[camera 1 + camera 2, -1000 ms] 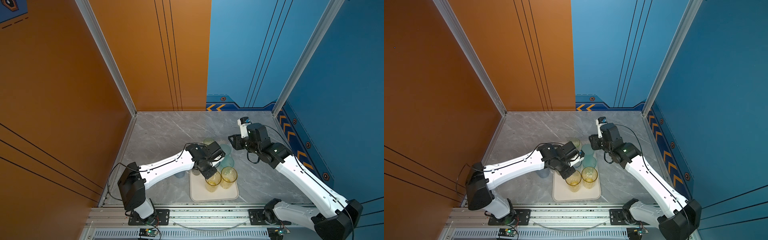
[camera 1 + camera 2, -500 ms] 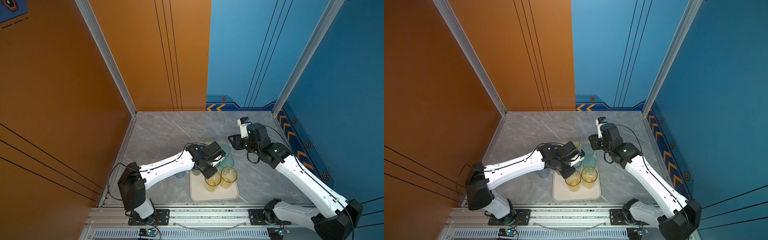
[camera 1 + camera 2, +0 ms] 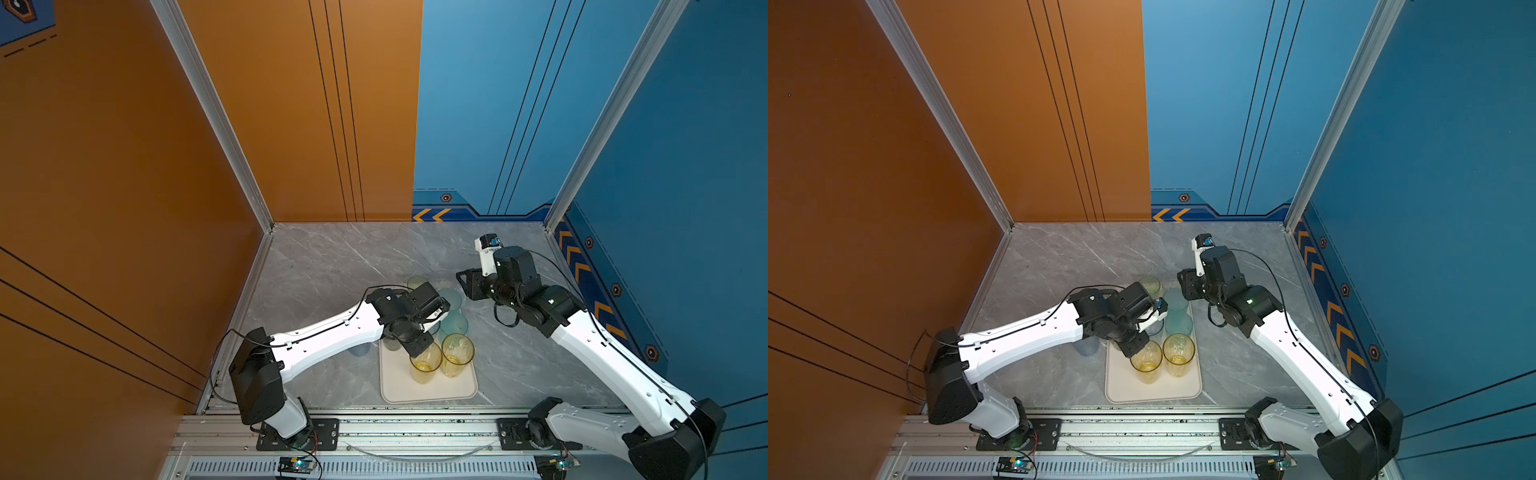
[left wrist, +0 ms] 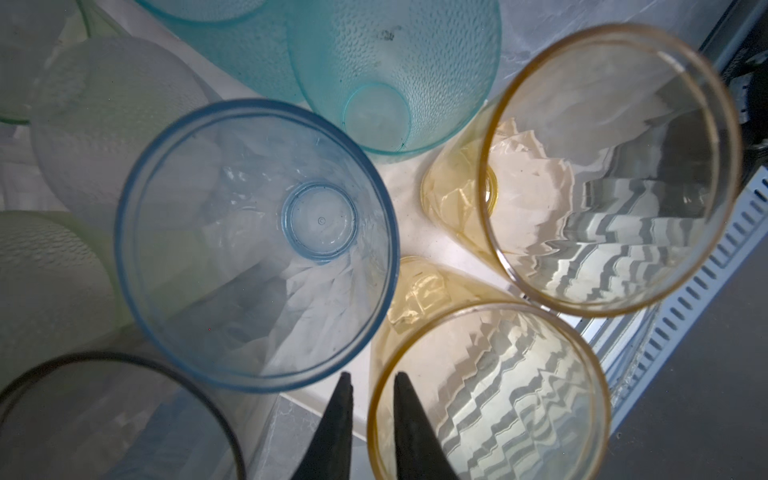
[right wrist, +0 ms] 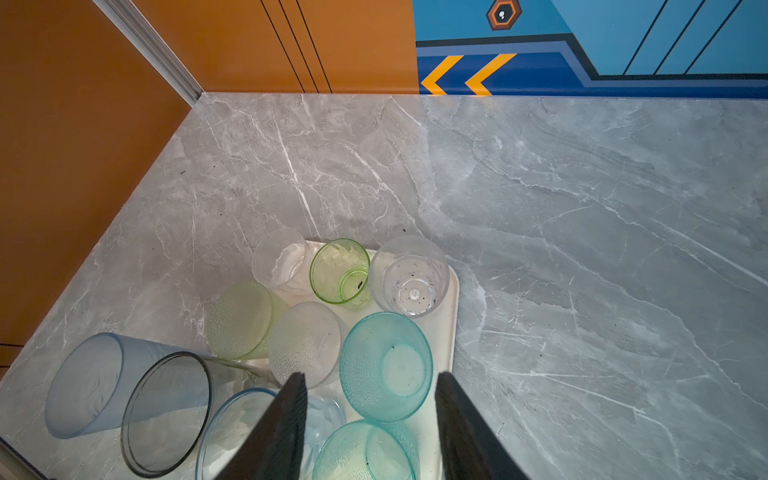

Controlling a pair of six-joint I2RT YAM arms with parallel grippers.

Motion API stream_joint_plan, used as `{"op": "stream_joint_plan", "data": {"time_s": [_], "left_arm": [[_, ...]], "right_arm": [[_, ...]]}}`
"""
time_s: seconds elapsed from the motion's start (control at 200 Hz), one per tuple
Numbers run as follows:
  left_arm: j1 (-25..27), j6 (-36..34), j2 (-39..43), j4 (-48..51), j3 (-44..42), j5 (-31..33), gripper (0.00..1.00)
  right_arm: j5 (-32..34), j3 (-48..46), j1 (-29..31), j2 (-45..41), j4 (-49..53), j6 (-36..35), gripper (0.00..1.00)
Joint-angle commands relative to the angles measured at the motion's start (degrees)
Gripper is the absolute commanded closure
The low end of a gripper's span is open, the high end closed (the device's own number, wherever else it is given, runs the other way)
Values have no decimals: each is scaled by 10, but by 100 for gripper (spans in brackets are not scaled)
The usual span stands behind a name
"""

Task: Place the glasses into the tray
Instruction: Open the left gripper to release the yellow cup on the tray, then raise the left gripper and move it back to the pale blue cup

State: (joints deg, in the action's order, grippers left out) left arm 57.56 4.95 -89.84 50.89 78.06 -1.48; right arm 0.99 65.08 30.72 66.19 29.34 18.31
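Cream plastic is showing at the near end of the tray (image 3: 428, 388), which is lying on the grey marble table (image 3: 332, 270) in both top views. Two yellow glasses (image 3: 457, 353) are standing upright on it, teal glasses (image 3: 454, 324) are crowding behind them, and a blue-grey glass (image 3: 1086, 347) is standing on the table just beside the tray's left rim. The left gripper (image 3: 1133, 348) is reaching down at the nearer yellow glass (image 3: 1146, 359). The right gripper (image 3: 464, 284) is hovering above the tray's far right corner.

From the left wrist, the left gripper's fingers (image 4: 336, 424) are standing slightly apart. They are straddling that yellow glass's rim without pinching it, and a light blue glass (image 4: 253, 245) is sitting just beside.

From the right wrist, the right gripper (image 5: 371, 376) is hanging about half open and holding nothing. It is hanging above the glasses (image 5: 340, 270) packed on the tray.
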Motion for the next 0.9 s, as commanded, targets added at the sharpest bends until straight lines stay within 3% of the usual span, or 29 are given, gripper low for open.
{"op": "stream_joint_plan", "data": {"time_s": [0.0, 0.481, 0.896], "left_arm": [[-1, 3, 17, 2, -7, 11, 80], [-6, 3, 56, -27, -24, 29, 81], [-56, 11, 136, -49, -33, 89, 81]], "right_arm": [[-11, 9, -3, 2, 1, 7, 51], [-13, 8, -1, 6, 4, 6, 51], [-23, 8, 2, 27, -7, 9, 51]]}}
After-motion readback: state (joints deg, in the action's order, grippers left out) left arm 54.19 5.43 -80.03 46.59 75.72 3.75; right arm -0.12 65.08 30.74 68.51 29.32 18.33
